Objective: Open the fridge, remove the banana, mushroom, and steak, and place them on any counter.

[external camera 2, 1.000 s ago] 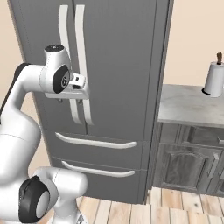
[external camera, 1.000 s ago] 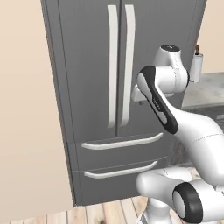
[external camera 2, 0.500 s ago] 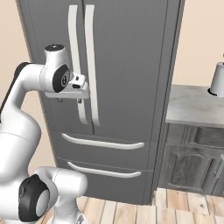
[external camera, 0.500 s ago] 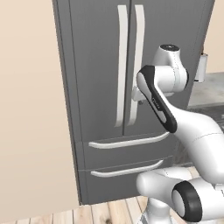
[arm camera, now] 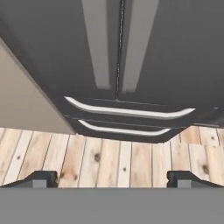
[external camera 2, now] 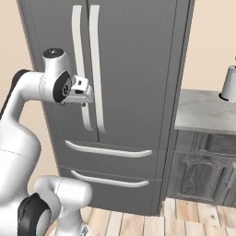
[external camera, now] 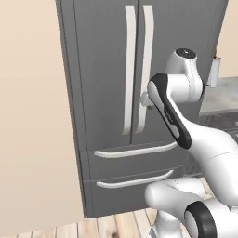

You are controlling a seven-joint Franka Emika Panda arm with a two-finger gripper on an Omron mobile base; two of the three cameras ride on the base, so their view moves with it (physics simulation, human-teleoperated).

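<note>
Two pale handles run down the shut doors of the fridge, which stands against the beige wall beside the tabletop. Jaws are released and wide apart, holding nothing, hanging before the doors' lower part above the wooden floor.

The fridge stands closed, both long pale handles side by side at the middle seam, two drawers below. The gripper is in front of the left handle. To the right, a pale cylinder stands at the counter's back edge.
</note>
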